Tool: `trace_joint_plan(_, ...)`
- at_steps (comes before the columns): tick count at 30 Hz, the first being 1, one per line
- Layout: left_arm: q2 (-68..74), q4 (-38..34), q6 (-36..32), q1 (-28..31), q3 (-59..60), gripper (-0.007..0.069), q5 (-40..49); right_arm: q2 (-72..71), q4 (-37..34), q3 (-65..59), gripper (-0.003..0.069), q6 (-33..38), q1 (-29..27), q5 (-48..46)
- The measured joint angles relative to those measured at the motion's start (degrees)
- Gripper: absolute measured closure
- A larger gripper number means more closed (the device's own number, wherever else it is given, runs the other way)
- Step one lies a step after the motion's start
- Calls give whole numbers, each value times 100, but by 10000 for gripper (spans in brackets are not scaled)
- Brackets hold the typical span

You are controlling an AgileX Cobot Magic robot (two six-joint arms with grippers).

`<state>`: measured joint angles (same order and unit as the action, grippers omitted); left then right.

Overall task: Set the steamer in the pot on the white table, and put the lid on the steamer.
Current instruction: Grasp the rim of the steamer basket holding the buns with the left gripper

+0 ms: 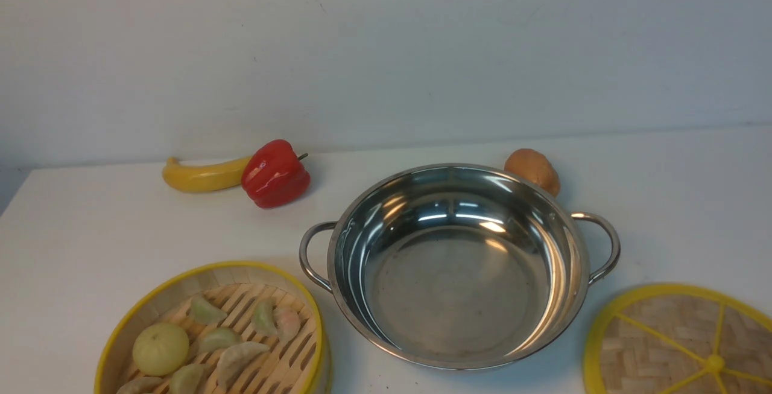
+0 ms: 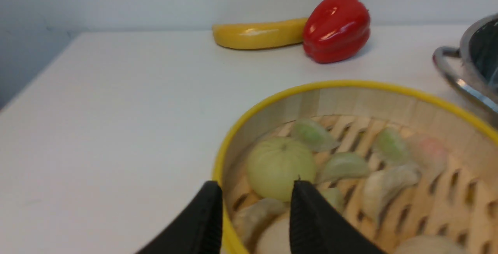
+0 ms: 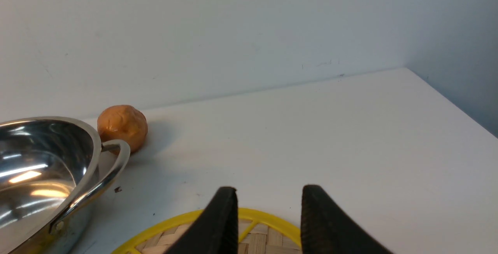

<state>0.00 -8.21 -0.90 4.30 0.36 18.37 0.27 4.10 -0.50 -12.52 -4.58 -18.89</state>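
Well, start with your front view: the pot [image 1: 564, 261] sits in the middle of the white table [image 1: 90, 225], its two loop handles out to either side. The steamer [image 1: 158, 298] stands on the table just beside the pot's left handle, at the near left, partly cut off by the frame edge. A pale round bun [image 1: 160, 349] and several dumplings [image 1: 240, 356] lie on its slatted floor. The lid [image 1: 663, 339] lies flat on the table at the near right, close to the pot's right handle but apart from it. Further back, by the wall, a banana [image 1: 202, 177] touches a red pepper [image 1: 275, 174], and a brown roll [image 1: 532, 169] sits just behind the pot.

Now your left wrist view: the left gripper [image 2: 256, 184] is spread, its jaws still up short of the steamer, not yet astride its yellow rim. Neither finger touches the rim.

Lastly your right wrist view: the right gripper [image 3: 269, 187] is likewise parted and holds nothing. It hangs over the lid's yellow rim, with the pot's handle and the roll off to one side
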Motion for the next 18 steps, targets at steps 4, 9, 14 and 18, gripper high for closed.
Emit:
trace_joint_plan(4, 0, -1414, 554, 0, 0, 384, 0, 0, -529, 0, 414, -126, 0, 168)
trace_joint_plan(9, 0, -2317, 674, 0, 0, 384, -7, 0, -1709, 0, 414, -477, 0, 420)
trace_joint_plan(14, 0, -2559, 687, 0, 0, 384, -7, -27, -2788, 0, 414, -691, 0, 707)
trace_joint_plan(18, 0, -2582, 701, 0, 0, 384, -117, -27, -3291, 0, 414, -754, 0, 841)
